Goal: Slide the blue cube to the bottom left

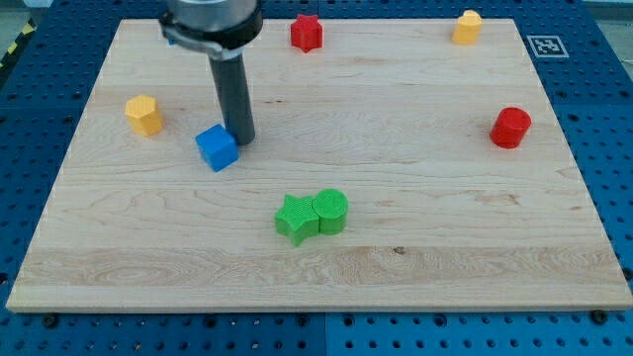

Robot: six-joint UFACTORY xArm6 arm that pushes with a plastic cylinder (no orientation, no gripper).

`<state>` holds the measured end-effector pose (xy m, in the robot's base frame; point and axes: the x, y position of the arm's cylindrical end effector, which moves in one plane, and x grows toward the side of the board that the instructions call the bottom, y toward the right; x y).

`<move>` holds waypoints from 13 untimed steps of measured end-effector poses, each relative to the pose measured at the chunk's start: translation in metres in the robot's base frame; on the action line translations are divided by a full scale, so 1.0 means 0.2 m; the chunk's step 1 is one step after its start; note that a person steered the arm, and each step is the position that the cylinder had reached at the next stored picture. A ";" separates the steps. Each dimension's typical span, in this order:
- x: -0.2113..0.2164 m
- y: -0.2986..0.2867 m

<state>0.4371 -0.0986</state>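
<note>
The blue cube (217, 147) sits on the wooden board (445, 208), left of its middle. My tip (242, 139) rests on the board just to the right of the cube and slightly above it in the view, touching or nearly touching its upper right side. The dark rod rises from there to the view's top.
A yellow block (144, 115) lies left of the cube. A red star (307, 33) is at the top middle, a yellow block (467, 27) at the top right, a red cylinder (510, 128) at the right. A green star (296, 218) touches a green cylinder (332, 211) below the middle.
</note>
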 end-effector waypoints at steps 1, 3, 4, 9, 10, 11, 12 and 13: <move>0.23 -0.08; 0.40 -0.13; 0.48 0.03; 0.13 -0.01; 0.10 -0.19; 0.10 -0.20; 0.10 -0.21; 0.17 -0.29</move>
<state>0.4702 -0.1564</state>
